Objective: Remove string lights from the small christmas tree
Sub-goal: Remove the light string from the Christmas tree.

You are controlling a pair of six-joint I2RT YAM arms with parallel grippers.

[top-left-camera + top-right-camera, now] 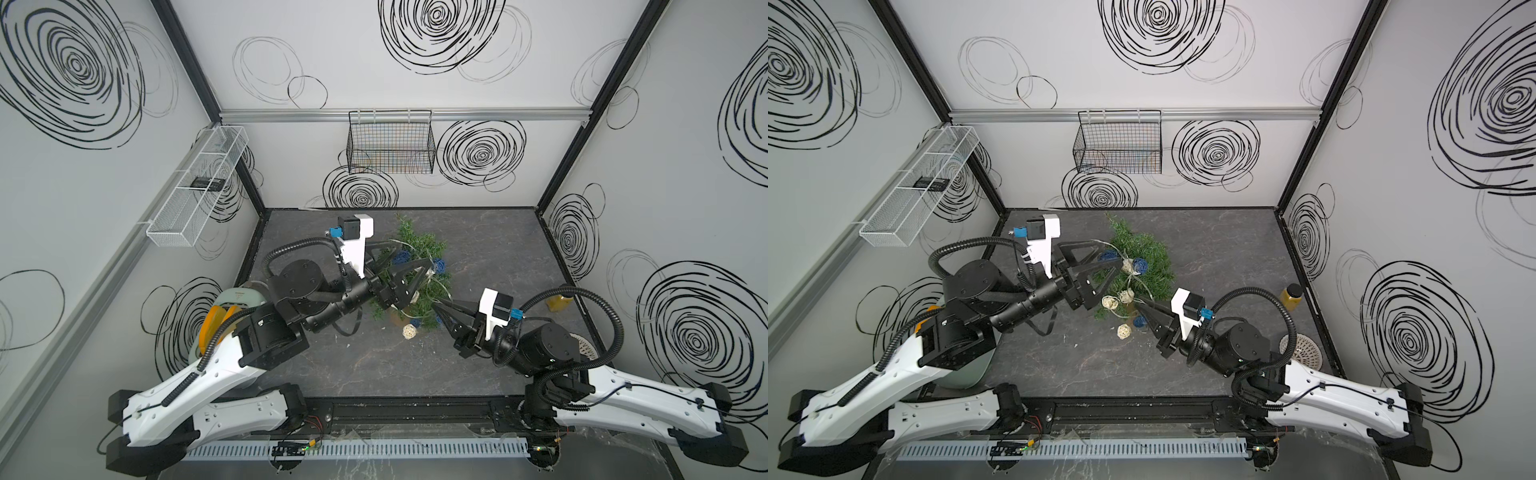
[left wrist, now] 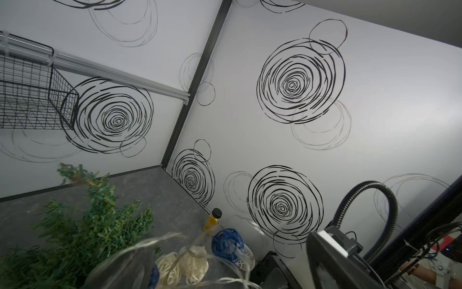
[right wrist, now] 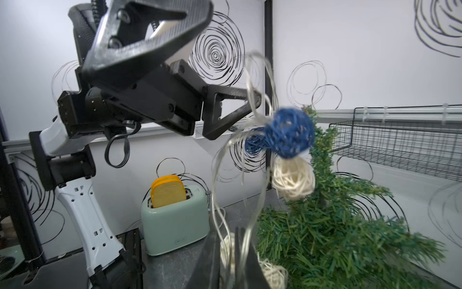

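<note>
Although the left gripper (image 1: 409, 257) gaped open beside the small christmas tree (image 1: 419, 245) in both top views, the right gripper (image 1: 437, 306), at the tree's near side, was clamped on the string lights (image 1: 440, 266). The left wrist view showed their balls close against the branches. In the right wrist view, the pinched wire rose from the right gripper toward the treetop.

The small christmas tree (image 1: 428, 245) is green. The string lights (image 3: 290, 135) are a pale wire with dark blue and cream-white woven balls. The desk (image 1: 498, 270) is dark grey, marbled. White walls (image 1: 353, 62) carry black scribbled spirals. The toaster (image 3: 175, 225) is mint green; the bottle (image 2: 211, 222) yellow, black-capped.
</note>
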